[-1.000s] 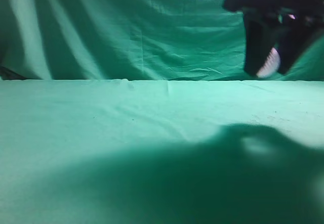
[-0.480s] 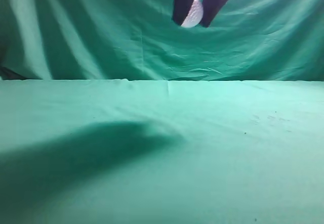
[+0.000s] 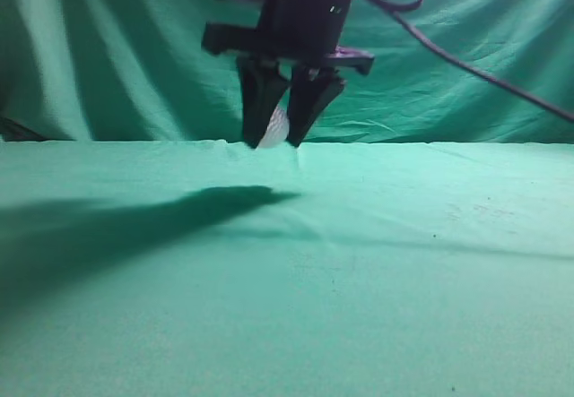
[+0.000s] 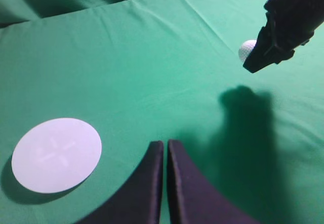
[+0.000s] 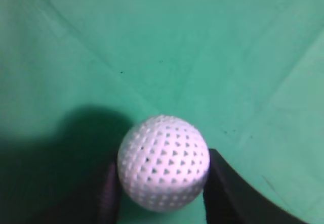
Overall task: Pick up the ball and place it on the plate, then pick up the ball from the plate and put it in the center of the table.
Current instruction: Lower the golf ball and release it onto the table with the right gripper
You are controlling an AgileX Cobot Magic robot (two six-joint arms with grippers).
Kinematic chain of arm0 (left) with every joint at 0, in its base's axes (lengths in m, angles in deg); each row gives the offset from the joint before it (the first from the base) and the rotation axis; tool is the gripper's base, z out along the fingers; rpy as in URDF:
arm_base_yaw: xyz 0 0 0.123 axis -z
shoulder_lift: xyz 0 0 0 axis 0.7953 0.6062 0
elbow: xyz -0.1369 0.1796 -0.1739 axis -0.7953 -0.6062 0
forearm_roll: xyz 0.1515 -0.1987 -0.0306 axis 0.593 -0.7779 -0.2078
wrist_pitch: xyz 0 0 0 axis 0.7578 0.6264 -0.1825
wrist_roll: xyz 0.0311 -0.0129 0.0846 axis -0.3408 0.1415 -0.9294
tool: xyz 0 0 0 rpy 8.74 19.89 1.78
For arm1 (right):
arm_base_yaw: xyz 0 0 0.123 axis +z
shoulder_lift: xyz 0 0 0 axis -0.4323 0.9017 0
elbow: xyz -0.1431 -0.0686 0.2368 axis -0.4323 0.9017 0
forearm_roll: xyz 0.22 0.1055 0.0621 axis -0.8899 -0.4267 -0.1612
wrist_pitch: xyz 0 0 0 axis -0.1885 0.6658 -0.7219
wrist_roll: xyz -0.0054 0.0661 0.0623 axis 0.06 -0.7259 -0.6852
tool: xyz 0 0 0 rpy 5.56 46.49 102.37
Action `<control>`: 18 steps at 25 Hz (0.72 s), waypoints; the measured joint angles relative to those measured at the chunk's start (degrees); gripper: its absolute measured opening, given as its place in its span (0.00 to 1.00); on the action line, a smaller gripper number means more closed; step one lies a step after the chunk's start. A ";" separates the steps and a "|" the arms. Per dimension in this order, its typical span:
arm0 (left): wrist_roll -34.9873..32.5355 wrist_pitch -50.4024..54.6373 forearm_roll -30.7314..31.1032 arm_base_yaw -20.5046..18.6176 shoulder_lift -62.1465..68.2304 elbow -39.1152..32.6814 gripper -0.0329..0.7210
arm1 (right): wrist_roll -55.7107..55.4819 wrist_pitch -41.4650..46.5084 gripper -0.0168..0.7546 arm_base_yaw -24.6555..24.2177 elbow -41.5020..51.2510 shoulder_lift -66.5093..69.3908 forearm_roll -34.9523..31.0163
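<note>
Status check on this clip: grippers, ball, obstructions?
Right gripper shut on the ball, above the table. Left gripper shut, empty. Plate bare. Nothing in the way.

Matt green cloth, slightly wrinkled, covers the bench [image 3: 404, 271]. The white ball [image 5: 163, 162] looks dimpled, the white plate [image 4: 56, 154] smooth and matt.

right hand [image 3: 279, 137] moved left and lower, ball [image 3: 274, 126] carried along, nearer table [image 3: 404, 263]
</note>
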State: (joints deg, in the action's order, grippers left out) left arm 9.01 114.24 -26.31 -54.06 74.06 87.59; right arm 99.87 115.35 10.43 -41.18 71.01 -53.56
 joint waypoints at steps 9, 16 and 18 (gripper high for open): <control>0.00 -2.87 -0.91 0.00 0.00 -0.73 0.04 | 1.68 0.34 0.46 2.41 -4.73 6.89 -0.35; 0.00 -2.96 -0.91 0.00 0.00 -0.73 0.04 | 1.80 0.34 0.46 2.69 -5.02 7.46 -0.59; 0.00 -2.96 -0.91 0.00 0.00 -0.73 0.04 | 1.80 0.34 0.46 2.69 -5.02 7.46 -0.59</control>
State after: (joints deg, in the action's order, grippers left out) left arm 9.01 111.28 -27.22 -54.06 74.06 86.86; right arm 101.67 115.68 13.12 -46.20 78.47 -54.15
